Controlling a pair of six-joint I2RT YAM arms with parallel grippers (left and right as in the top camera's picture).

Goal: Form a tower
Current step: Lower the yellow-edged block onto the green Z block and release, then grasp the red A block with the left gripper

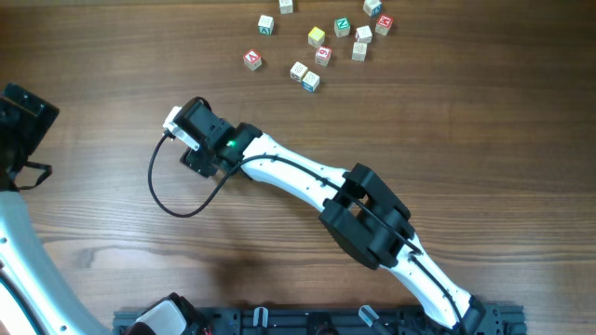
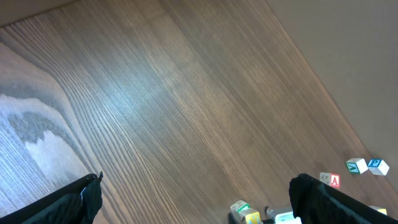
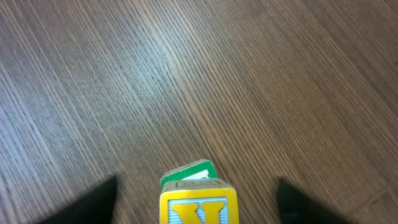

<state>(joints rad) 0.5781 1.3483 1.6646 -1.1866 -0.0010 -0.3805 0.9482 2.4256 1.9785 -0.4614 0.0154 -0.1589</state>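
I'm seeing the tower (image 3: 199, 200) sitting bottom-centre in the right wrist view, yellow lettered face pointing at me, green-edged cube peeking out behind it. I can't judge its long axis. The right gripper (image 3: 196, 182) is hanging spread wide, fingers (image 3: 102, 202) touching nothing.

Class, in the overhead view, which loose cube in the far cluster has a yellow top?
The yellow-topped cube near the cluster's middle; the others show white, red or green tops.

Short yellow-and-green lettered tower (image 3: 199, 203)
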